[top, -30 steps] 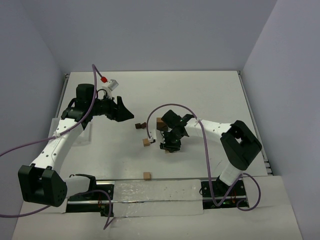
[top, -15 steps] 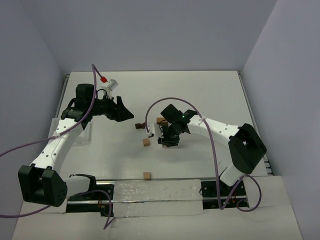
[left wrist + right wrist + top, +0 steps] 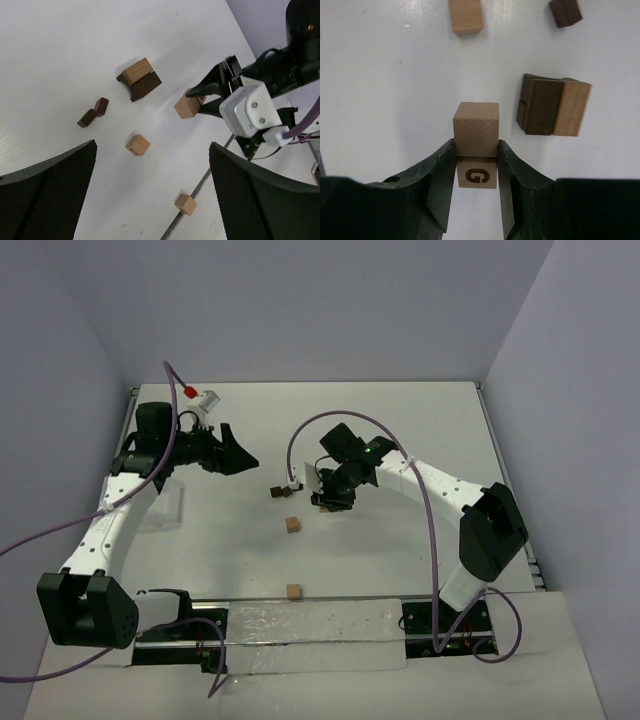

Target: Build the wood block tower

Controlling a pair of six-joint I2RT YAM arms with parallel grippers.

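Tower so far: one tan piece sitting on a dark base, mid-table. That's two levels at best, so early days. G block is pinched in right gripper, jaws closed snug on its two sides, printed face toward the wrist cam. It sits just beside the stack, not touching and not yet over it. My read: current step is carrying it to the top. Loose stock on table: near tan block close to the stack, edge tan block by the near rail, and dark pair touching each other off to one side. Left gripper has jaws spread fully, holding nothing, well apart from the pile with its cam looking down on it. Left to do: seat G block, then pick and stack the four loose pieces.
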